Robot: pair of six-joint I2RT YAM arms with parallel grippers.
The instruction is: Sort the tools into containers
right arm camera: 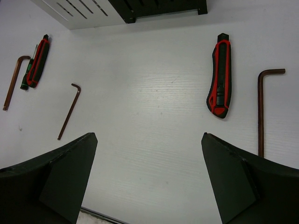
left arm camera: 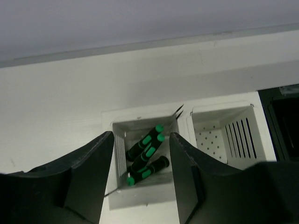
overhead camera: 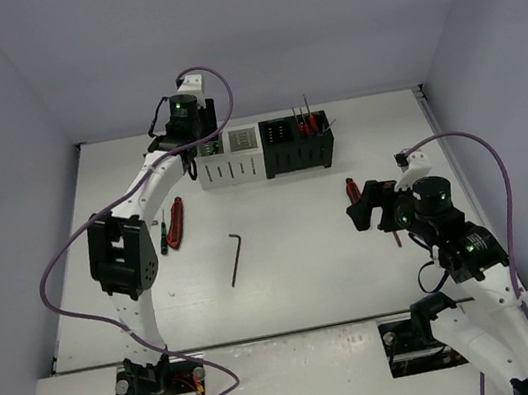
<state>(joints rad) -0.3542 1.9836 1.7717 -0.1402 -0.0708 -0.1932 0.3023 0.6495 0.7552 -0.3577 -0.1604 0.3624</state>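
Loose tools, left: a green screwdriver [overhead camera: 162, 237] and a red utility knife [overhead camera: 176, 222] lay side by side on the counter [overhead camera: 289, 285], long axes running near-to-far.
Left pincer [left arm camera: 141, 140]: jaws partly apart and empty above the white box [overhead camera: 232, 167], apparently positioned for a drop-off.
Green-handled screwdrivers [left arm camera: 145, 156]: piled in that box's left compartment, leaning diagonally.
Black box [overhead camera: 300, 156]: red screwdrivers [overhead camera: 305, 125] stood handle-down, shafts up.
Second knife [right arm camera: 219, 74]: pointed away from the right arm, with a hex key [right arm camera: 260, 112] parallel beside it.
Right pincer [right arm camera: 149, 135]: wide open and empty above the counter, likely lining up on that knife.

Green-black screwdrivers [left arm camera: 148, 151] in white slotted box [left arm camera: 140, 198]; red-black knife [right arm camera: 219, 77]; brown hex key [right arm camera: 70, 111]
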